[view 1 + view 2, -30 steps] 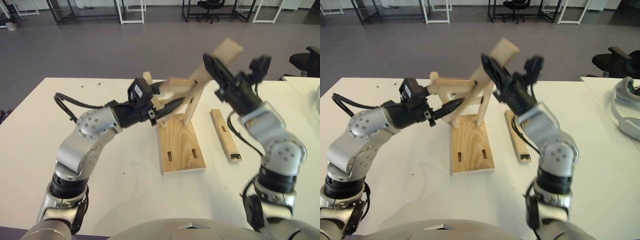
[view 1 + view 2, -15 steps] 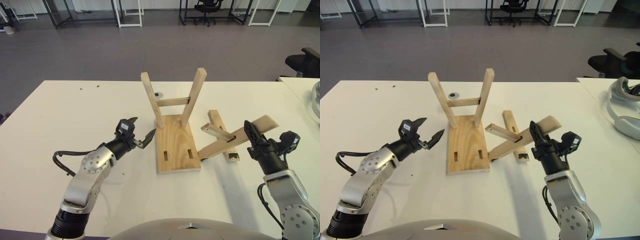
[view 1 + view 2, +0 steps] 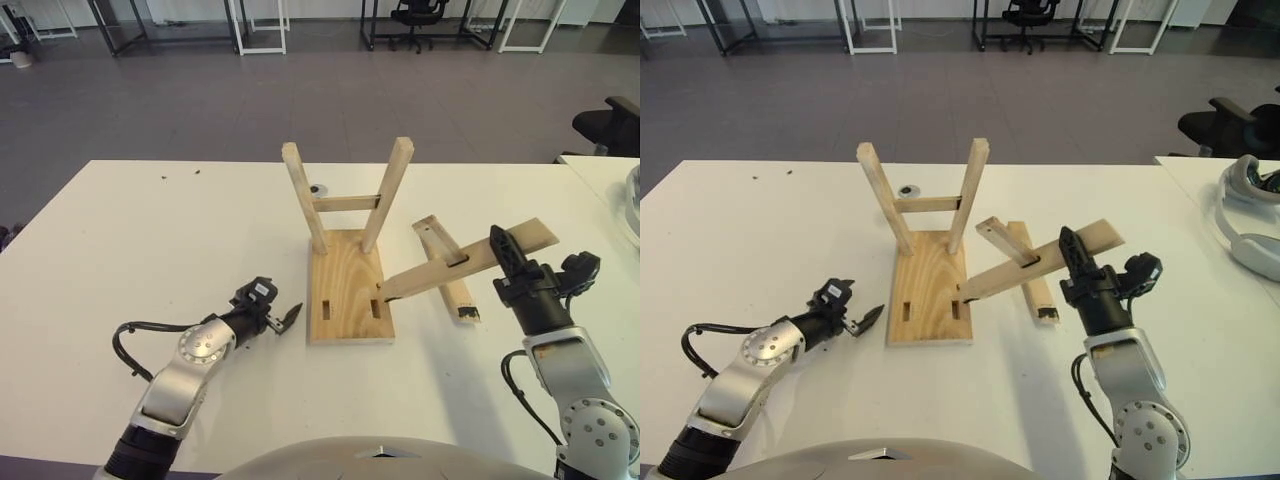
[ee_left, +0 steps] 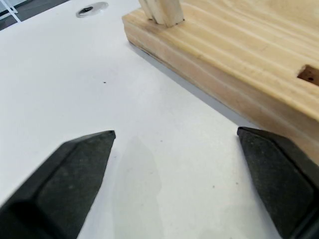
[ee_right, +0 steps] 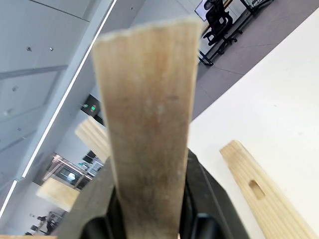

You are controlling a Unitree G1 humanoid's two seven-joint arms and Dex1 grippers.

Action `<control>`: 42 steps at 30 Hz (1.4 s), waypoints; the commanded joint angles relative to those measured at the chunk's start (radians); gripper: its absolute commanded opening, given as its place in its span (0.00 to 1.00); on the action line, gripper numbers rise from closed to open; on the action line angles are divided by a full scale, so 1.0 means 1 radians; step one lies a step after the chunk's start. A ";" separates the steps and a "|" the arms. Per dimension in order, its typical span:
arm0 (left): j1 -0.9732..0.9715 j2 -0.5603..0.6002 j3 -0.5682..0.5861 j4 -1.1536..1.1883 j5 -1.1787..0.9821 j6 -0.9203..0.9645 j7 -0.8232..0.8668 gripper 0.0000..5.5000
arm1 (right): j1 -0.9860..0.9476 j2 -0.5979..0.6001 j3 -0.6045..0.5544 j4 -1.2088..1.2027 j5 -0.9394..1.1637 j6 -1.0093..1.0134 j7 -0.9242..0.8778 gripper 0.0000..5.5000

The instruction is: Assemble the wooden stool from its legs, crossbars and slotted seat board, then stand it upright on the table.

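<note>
The slotted seat board [image 3: 350, 300] lies flat on the white table, with two legs and a crossbar [image 3: 346, 203] standing in its far end. My right gripper [image 3: 505, 262] is shut on a third leg [image 3: 1010, 275] held at a slant. That leg carries a short crossbar [image 3: 998, 238], and its lower tip rests by a near slot [image 3: 381, 294] of the board. Another loose leg [image 3: 1037, 290] lies on the table beneath it. My left gripper [image 3: 283, 318] sits low on the table left of the board, open, with the board's edge [image 4: 224, 84] just ahead.
A small round metal disc [image 3: 318, 188] lies on the table behind the standing legs. A white headset [image 3: 1252, 215] rests on the neighbouring table at the far right. Bare tabletop [image 3: 150, 240] spreads to the left.
My right gripper has lowered its leg and swung the lower tip onto the seat board. My left gripper has dropped lower and nearer to me, staying open.
</note>
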State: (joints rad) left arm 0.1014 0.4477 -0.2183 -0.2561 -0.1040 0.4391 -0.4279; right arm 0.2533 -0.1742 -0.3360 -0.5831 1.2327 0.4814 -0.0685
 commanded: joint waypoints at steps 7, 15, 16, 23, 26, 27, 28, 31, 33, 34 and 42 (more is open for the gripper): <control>-0.036 -0.044 -0.032 -0.067 -0.030 0.143 -0.041 0.82 | 0.062 -0.051 0.030 -0.037 -0.044 0.042 -0.047 0.19; -0.056 -0.101 -0.036 -0.078 -0.035 0.170 -0.032 0.82 | 0.006 -0.143 0.033 -0.049 -0.060 0.064 -0.108 0.19; -0.057 -0.115 -0.026 -0.089 -0.056 0.178 -0.035 0.82 | 0.009 -0.154 0.057 -0.055 -0.132 0.062 -0.117 0.19; -0.090 -0.186 0.031 -0.171 -0.175 0.226 -0.028 0.82 | -0.034 -0.241 0.258 -0.085 -0.517 0.075 -0.109 0.19; -0.104 -0.184 0.038 -0.164 -0.183 0.233 -0.025 0.82 | -0.033 -0.269 0.318 -0.011 -0.607 0.085 -0.057 0.19; -0.107 -0.180 0.040 -0.162 -0.184 0.233 -0.025 0.82 | -0.036 -0.277 0.335 0.014 -0.637 0.082 -0.040 0.19; -0.109 -0.177 0.042 -0.160 -0.184 0.233 -0.025 0.82 | -0.039 -0.280 0.348 0.032 -0.661 0.077 -0.026 0.19; -0.112 -0.167 0.043 -0.152 -0.177 0.228 -0.025 0.82 | -0.040 -0.293 0.394 0.062 -0.750 0.045 0.010 0.19; -0.109 -0.164 0.050 -0.150 -0.179 0.226 -0.023 0.82 | -0.042 -0.251 0.363 0.058 -0.737 0.012 0.013 0.20; -0.108 -0.163 0.053 -0.147 -0.178 0.223 -0.022 0.82 | -0.060 -0.231 0.333 0.051 -0.722 -0.012 0.014 0.20; -0.117 -0.163 0.061 -0.109 -0.166 0.191 -0.014 0.82 | -0.230 -0.213 0.231 -0.014 -0.634 -0.057 0.123 0.36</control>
State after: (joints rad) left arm -0.0049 0.2777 -0.1637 -0.3787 -0.2792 0.6420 -0.4491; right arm 0.0811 -0.3769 -0.0798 -0.5718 0.5864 0.4102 0.0384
